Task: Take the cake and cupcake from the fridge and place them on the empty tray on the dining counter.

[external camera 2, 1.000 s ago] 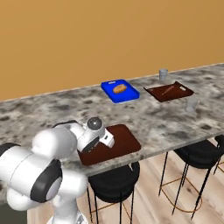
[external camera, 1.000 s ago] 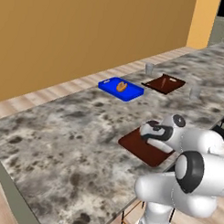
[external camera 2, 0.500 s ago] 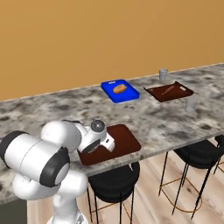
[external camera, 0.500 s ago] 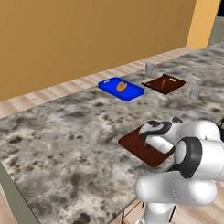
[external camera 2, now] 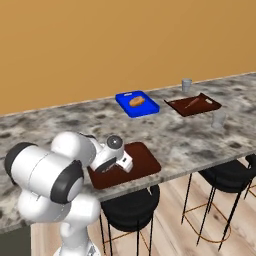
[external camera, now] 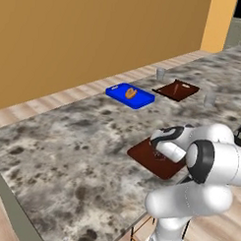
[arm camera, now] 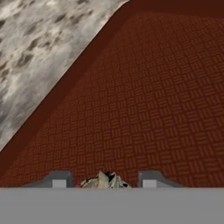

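Tray (external camera 2: pixel 142 159) sits at the near edge of the marble surface (external camera: pixel 67 140), and the pincer (arm camera: pixel 104 178) hangs low right over its woven floor. Something small and pale sits between the fingertips (arm camera: pixel 57 180), likely the cupcake (arm camera: pixel 104 180), but they're not actually pinching it. A blue tray (external camera 2: pixel 137 104) is farther back.

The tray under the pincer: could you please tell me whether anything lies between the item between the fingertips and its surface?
Nothing visible does. In the hand view the tray is bare ahead of the pincer, which is open around a small item I cannot identify, resting on the tray. The blue tray sits further back on the dining counter.
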You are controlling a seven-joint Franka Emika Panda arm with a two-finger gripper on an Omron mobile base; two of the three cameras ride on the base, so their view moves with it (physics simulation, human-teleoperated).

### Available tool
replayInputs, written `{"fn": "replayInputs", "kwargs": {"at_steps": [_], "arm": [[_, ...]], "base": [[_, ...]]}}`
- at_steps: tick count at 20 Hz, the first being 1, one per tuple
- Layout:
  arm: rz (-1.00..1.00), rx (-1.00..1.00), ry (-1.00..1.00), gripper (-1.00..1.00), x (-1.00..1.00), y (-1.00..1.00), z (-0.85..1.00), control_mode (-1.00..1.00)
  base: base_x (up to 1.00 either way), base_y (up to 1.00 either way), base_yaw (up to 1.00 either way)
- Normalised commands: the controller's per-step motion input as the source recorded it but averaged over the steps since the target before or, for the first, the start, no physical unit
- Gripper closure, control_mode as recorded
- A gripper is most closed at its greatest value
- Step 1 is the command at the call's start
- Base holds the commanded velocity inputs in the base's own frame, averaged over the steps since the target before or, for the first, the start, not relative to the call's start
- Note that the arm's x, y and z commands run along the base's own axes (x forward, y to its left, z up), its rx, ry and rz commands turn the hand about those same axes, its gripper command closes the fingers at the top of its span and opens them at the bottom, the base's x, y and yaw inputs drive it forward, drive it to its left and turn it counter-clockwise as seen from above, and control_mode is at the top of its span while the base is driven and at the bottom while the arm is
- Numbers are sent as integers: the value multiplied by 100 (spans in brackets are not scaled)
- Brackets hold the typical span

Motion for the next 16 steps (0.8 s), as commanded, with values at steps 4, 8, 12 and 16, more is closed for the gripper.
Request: {"fn": "replayInputs", "kwargs": {"at_steps": [4,8,12,16], "arm": [[-1,0,0,-100,0,2,-7,-100],[0,0,-10,-100,-26,3,7,-100],[0,0,-18,-100,-52,4,25,-100],[0,0,-13,-100,-29,0,84,-100]], "base": [[0,0,0],[0,0,0],[0,0,0],[0,0,0]]}}
